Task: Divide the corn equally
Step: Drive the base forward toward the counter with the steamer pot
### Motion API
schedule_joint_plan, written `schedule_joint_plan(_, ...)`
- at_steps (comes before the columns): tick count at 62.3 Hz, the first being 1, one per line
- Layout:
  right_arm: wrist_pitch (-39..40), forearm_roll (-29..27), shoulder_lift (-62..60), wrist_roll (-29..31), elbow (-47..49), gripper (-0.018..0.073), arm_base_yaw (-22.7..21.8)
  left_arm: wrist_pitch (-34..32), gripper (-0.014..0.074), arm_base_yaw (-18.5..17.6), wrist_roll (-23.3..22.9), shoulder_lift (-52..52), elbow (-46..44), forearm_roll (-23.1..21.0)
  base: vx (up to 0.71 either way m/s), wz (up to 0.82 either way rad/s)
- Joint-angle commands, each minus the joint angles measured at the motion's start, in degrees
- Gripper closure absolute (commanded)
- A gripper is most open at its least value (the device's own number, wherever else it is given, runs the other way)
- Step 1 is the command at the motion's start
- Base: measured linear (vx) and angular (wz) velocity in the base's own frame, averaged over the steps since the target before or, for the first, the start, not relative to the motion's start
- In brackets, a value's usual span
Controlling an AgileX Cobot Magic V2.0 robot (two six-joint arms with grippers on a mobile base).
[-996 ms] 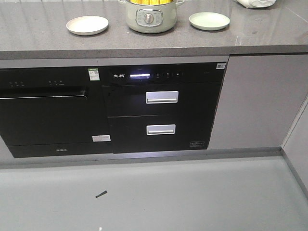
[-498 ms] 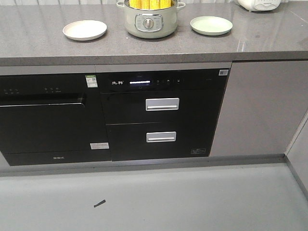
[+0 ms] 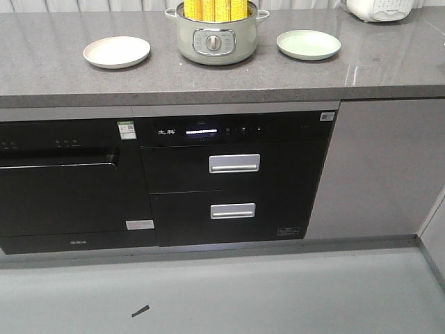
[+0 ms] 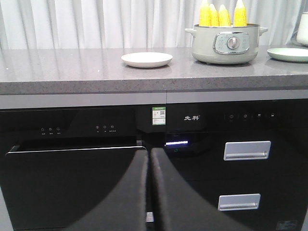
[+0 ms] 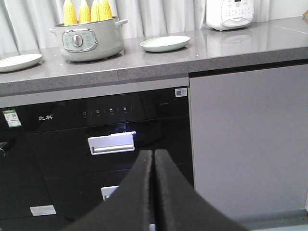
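Note:
Several yellow corn cobs [image 3: 216, 10] stand upright in a pale green electric pot [image 3: 216, 38] on the grey counter [image 3: 42, 76]. The corn [image 4: 222, 14] and pot [image 4: 226, 44] also show in the left wrist view, and the corn [image 5: 87, 11] in its pot [image 5: 86, 41] in the right wrist view. A white plate [image 3: 116, 52] lies left of the pot, a light green plate [image 3: 309, 44] right of it. My left gripper [image 4: 149, 150] is shut and empty, slightly above counter height, facing the black oven front. My right gripper [image 5: 153, 151] is shut and empty too.
Black built-in appliances [image 3: 229, 174] with two silver drawer handles fill the cabinet front, beside a grey cabinet door [image 3: 379, 167]. A white rice cooker [image 3: 379, 8] stands at the counter's far right. A small dark scrap [image 3: 140, 310] lies on the grey floor.
The front view has shifted: the counter, pot and plates sit lower in the frame and more of the corn shows. The scrap on the floor also sits lower in the frame.

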State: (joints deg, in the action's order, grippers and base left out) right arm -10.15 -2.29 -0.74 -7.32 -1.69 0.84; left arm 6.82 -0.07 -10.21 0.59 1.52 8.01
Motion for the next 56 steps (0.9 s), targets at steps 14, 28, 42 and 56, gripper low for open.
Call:
schedule_joint_plan(14, 4.2, 0.5, -0.2, 0.2, -0.4, 0.0561, -0.3, -4.3, 0.0603, -0.1, -0.4, 0.9, -0.2, 0.1, 0.14, -0.01)
schedule_joint_plan(28, 4.2, 0.5, -0.2, 0.2, -0.4, 0.0561, -0.3, -4.3, 0.0603, -0.1, -0.4, 0.9, -0.2, 0.1, 0.14, -0.01)
schedule_joint_plan(42, 4.2, 0.5, -0.2, 0.2, -0.4, 0.0561, -0.3, -4.3, 0.0603, -0.1, -0.4, 0.9, -0.2, 0.1, 0.13, -0.01)
schedule_joint_plan(56, 4.2, 0.5, -0.2, 0.2, -0.4, 0.0561, -0.3, -4.3, 0.0603, -0.1, -0.4, 0.9, -0.2, 0.1, 0.14, 0.0)
